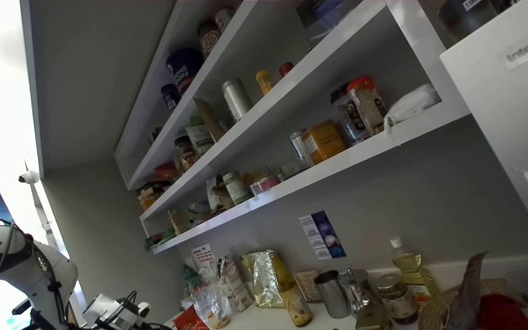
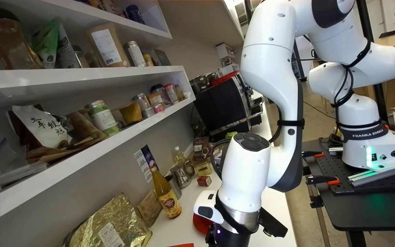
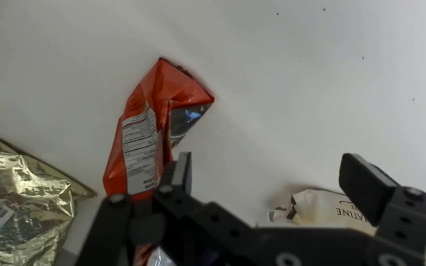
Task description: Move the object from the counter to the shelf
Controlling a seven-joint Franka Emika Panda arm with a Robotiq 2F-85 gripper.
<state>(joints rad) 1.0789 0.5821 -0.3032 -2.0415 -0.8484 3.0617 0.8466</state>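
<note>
Hand (image 3: 266,171) spread wide, empty, overlapping red packet (image 3: 139,147) in wrist view; bare counter (image 3: 279,99) beyond packet's upper edges.

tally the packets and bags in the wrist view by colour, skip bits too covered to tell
Red-orange packet: 1
Gold foil bag: 1
Cream packet: 1
Total: 3
Skipped: partly hidden scraps at the bottom edge

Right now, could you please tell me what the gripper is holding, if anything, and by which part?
Nothing is held: the gripper is open, and the red-orange food packet lies on the counter.
</note>
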